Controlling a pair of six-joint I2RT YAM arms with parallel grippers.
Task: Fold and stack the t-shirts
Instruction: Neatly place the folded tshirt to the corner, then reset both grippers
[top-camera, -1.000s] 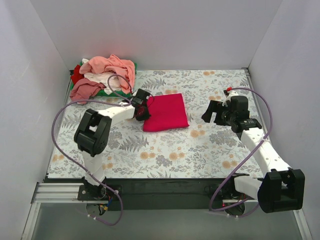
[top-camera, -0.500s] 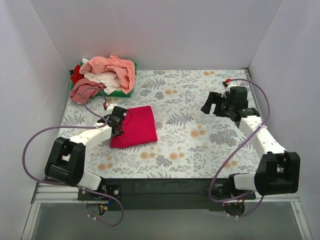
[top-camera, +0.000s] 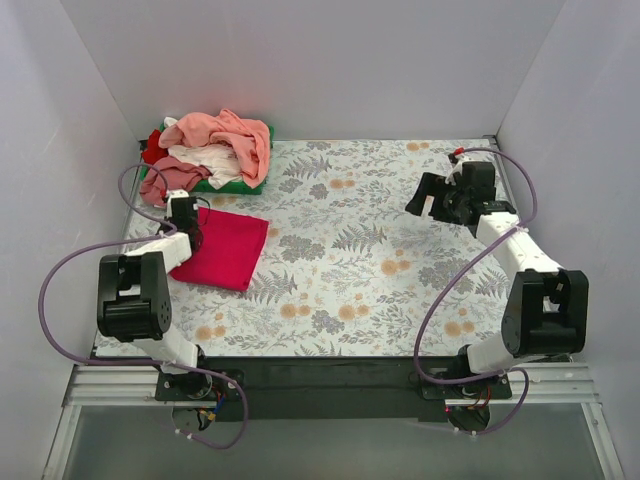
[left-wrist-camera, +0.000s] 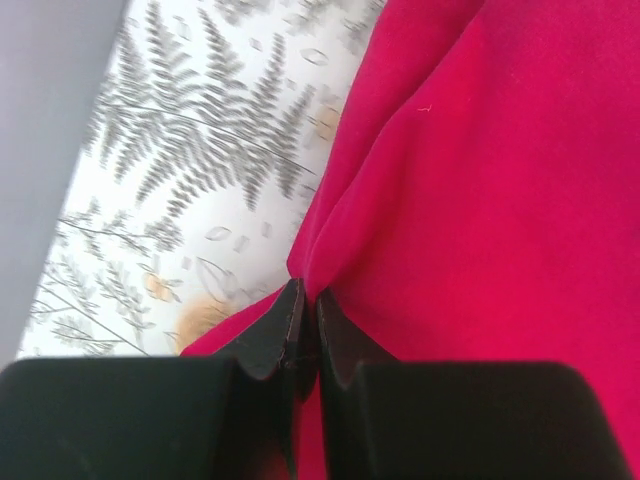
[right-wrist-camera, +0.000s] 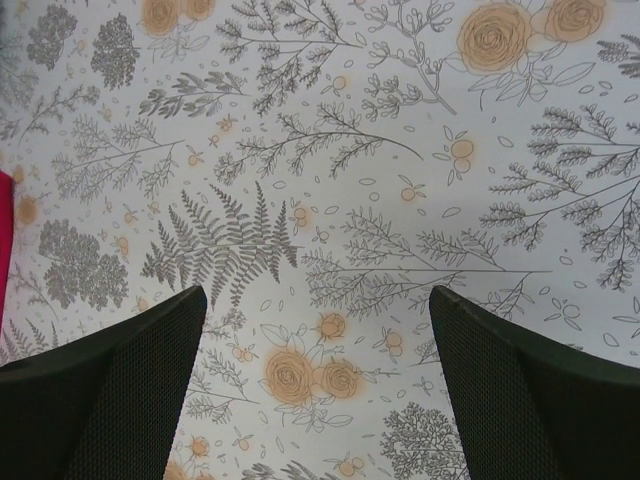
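A folded crimson-magenta t-shirt (top-camera: 228, 247) lies flat on the floral table at the left. My left gripper (top-camera: 187, 232) is at the shirt's left edge, shut on a pinched fold of the crimson cloth (left-wrist-camera: 480, 190). A heap of salmon pink, dusty pink, white and red t-shirts (top-camera: 215, 145) sits on the green tray (top-camera: 215, 185) at the back left. My right gripper (top-camera: 425, 198) hovers over the table at the back right, open and empty; its fingers (right-wrist-camera: 120, 400) frame bare floral-patterned table.
White walls enclose the table on three sides. The tray with the heap stands just behind the crimson shirt. The left wall shows close to my left gripper in the left wrist view (left-wrist-camera: 50, 120). Cables loop beside both arms.
My left gripper has dragged the crimson shirt from the table's middle to the left side, near the tray. My right gripper has stayed at the back right, shifting only slightly.
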